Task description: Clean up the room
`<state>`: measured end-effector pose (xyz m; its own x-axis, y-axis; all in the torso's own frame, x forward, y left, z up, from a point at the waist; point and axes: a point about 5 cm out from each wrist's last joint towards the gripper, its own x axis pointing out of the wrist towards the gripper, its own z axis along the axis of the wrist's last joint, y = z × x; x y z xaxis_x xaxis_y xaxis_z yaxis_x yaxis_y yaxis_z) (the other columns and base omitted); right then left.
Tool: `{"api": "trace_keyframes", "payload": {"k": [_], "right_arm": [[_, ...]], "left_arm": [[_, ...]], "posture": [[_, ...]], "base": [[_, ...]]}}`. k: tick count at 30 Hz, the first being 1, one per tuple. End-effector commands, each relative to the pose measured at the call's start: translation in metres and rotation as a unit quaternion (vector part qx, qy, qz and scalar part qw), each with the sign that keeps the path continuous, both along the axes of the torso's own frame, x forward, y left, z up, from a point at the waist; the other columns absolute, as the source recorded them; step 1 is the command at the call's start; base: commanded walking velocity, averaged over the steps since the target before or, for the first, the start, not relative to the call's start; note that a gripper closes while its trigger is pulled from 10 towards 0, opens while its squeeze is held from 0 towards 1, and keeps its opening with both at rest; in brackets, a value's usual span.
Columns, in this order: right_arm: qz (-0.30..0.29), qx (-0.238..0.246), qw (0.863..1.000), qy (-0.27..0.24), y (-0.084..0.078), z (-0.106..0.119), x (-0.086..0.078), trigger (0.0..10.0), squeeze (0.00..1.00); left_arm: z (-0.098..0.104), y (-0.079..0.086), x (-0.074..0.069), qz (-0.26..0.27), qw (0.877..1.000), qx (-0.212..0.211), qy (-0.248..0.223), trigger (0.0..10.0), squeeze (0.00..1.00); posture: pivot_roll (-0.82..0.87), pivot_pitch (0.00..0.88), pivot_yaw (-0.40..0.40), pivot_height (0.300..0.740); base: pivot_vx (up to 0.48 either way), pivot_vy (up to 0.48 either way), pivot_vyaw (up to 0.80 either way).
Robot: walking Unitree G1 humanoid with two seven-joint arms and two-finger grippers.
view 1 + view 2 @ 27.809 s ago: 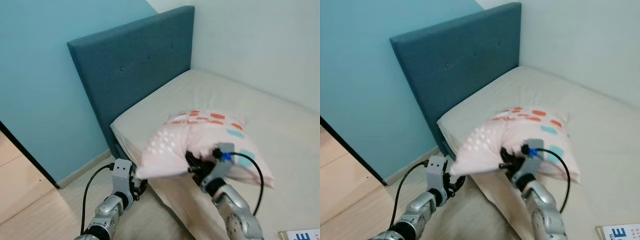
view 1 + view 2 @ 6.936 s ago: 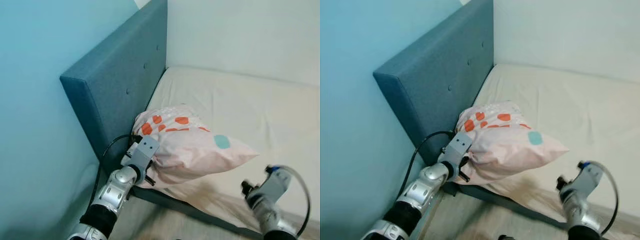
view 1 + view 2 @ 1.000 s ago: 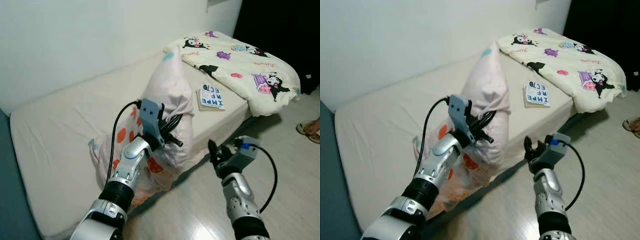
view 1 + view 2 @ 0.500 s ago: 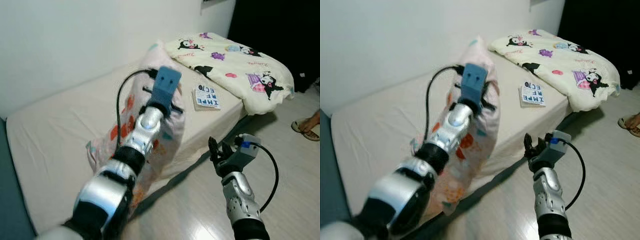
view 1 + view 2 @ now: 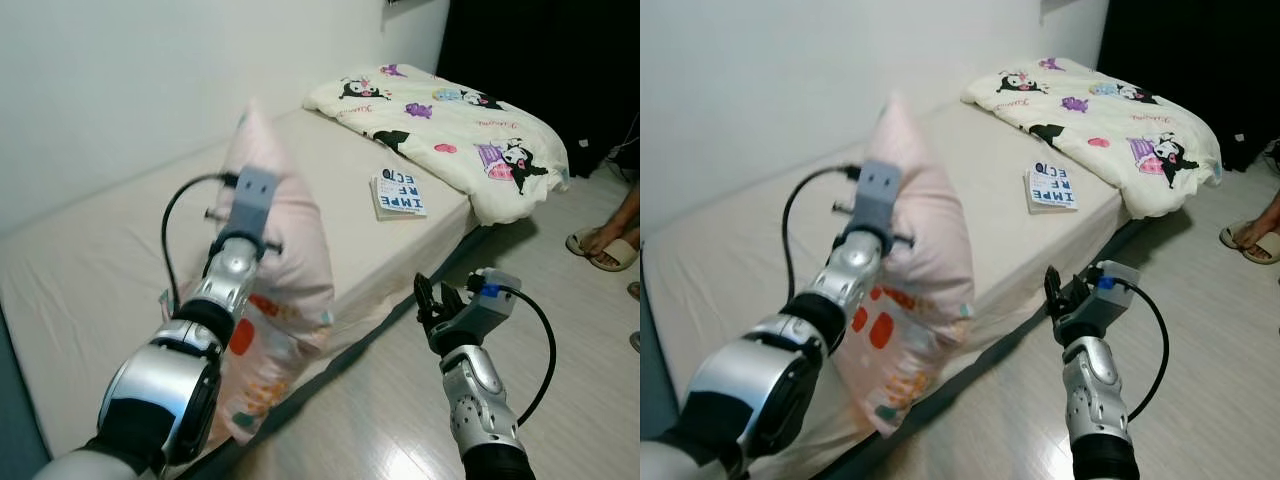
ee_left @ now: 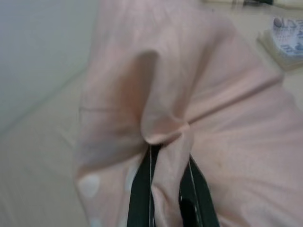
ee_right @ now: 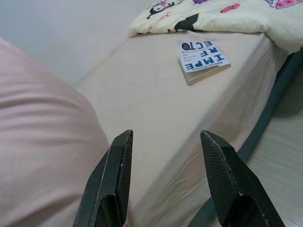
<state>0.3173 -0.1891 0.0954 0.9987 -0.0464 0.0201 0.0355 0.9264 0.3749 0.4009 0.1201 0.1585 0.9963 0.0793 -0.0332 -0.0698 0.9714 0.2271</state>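
Observation:
A pale pink pillow (image 5: 275, 270) with orange and teal spots hangs upright over the near edge of the bed (image 5: 90, 270). My left gripper (image 6: 165, 156) is shut on a pinched fold of its fabric, and my left arm (image 5: 225, 280) reaches up in front of it. My right gripper (image 5: 432, 303) is open and holds nothing, raised above mattress height beside the bed's edge. In the right wrist view its fingers (image 7: 222, 182) point at the mattress and a book (image 7: 202, 54).
A book (image 5: 399, 193) lies on the bed. A cream cartoon-print duvet (image 5: 450, 120) is heaped at the far end. A person's feet in sandals (image 5: 600, 245) stand on the wood floor (image 5: 570, 340) at right. A white wall runs behind the bed.
My left arm has swung the pillow leftward and a little lower in view. The camera has shifted slightly, bringing more of the person's legs into view. My right gripper stays put.

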Motion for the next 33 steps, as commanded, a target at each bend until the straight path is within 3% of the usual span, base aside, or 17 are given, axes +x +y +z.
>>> {"api": "trace_keyframes", "payload": {"k": [1, 2, 6, 11, 13, 16, 18, 21, 23, 26, 27, 29, 31, 33], "right_arm": [[0.007, 0.013, 1.000, 0.009, 0.005, -0.004, -0.003, 10.0, 0.00], [0.007, 0.013, 1.000, 0.009, 0.005, -0.004, -0.003, 10.0, 0.00], [0.027, 0.018, 0.999, 0.004, 0.013, -0.001, 0.000, 10.0, 0.00], [0.034, 0.020, 0.999, 0.000, 0.016, 0.002, 0.001, 10.0, 0.00], [0.045, 0.021, 0.999, -0.005, 0.019, 0.005, 0.003, 10.0, 0.00], [0.048, 0.022, 0.999, -0.007, 0.021, 0.006, 0.003, 10.0, 0.00], [0.058, 0.023, 0.998, -0.013, 0.023, 0.009, 0.005, 10.0, 0.00], [0.063, 0.024, 0.998, -0.016, 0.025, 0.010, 0.005, 10.0, 0.00], [0.083, 0.028, 0.996, -0.024, 0.034, 0.015, 0.008, 10.0, 0.00], [0.093, 0.031, 0.995, -0.027, 0.038, 0.016, 0.009, 10.0, 0.00], [0.111, 0.034, 0.993, -0.034, 0.047, 0.020, 0.010, 10.0, 0.00], [0.111, 0.034, 0.993, -0.034, 0.047, 0.020, 0.010, 10.0, 0.00], [0.139, 0.041, 0.989, -0.042, 0.060, 0.024, 0.011, 10.0, 0.00], [0.151, 0.042, 0.987, -0.045, 0.065, 0.026, 0.011, 10.0, 0.00]], "left_arm": [[-0.021, 0.024, -0.007, 0.042, 0.999, -0.006, 0.030, 10.0, 0.00], [-0.021, 0.024, -0.007, 0.042, 0.999, -0.006, 0.030, 10.0, 0.00], [-0.036, 0.055, -0.020, 0.072, 0.997, 0.002, 0.008, 10.0, 0.00], [-0.035, 0.065, -0.022, 0.080, 0.997, 0.013, -0.011, 10.0, 0.00], [-0.039, 0.082, -0.031, 0.094, 0.995, 0.024, -0.032, 10.0, 0.00], [-0.043, 0.090, -0.036, 0.099, 0.994, 0.027, -0.039, 10.0, 0.00], [-0.052, 0.103, -0.047, 0.102, 0.993, 0.043, -0.044, 10.0, 0.00], [-0.058, 0.109, -0.054, 0.105, 0.992, 0.054, -0.042, 10.0, 0.00], [-0.067, 0.126, -0.068, 0.116, 0.990, 0.074, -0.041, 10.0, 0.00], [-0.070, 0.134, -0.074, 0.126, 0.988, 0.077, -0.041, 10.0, 0.00], [-0.073, 0.149, -0.083, 0.149, 0.985, 0.080, -0.043, 10.0, 0.00], [-0.073, 0.149, -0.083, 0.149, 0.985, 0.080, -0.043, 10.0, 0.00], [-0.072, 0.170, -0.096, 0.182, 0.978, 0.091, -0.051, 10.0, 0.00], [-0.071, 0.178, -0.101, 0.194, 0.975, 0.097, -0.055, 10.0, 0.00]], "posture": [[-0.15, 0.114, 0.069, 0.740], [-0.15, 0.114, 0.069, 0.740], [-0.13, 0.109, 0.052, 0.740], [-0.13, 0.105, 0.050, 0.740], [-0.12, 0.095, 0.048, 0.740], [-0.12, 0.095, 0.049, 0.740], [-0.11, 0.094, 0.047, 0.740], [-0.11, 0.092, 0.046, 0.740], [-0.10, 0.090, 0.042, 0.740], [-0.09, 0.090, 0.039, 0.740], [-0.08, 0.089, 0.034, 0.740], [-0.08, 0.089, 0.034, 0.740], [-0.07, 0.087, 0.024, 0.740], [-0.07, 0.087, 0.024, 0.740]], "base": [[0.000, 0.000, 0.00], [0.000, 0.000, 0.00], [0.000, 0.000, 0.00], [0.000, 0.000, 0.00], [0.000, 0.000, 0.00], [0.000, 0.000, 0.00], [0.000, 0.000, 0.00], [0.000, 0.000, 0.00], [0.000, 0.000, 0.00], [0.000, 0.000, 0.00], [0.000, 0.000, 0.00], [0.000, 0.000, 0.00], [0.000, 0.000, 0.00], [0.000, 0.000, 0.00]]}}
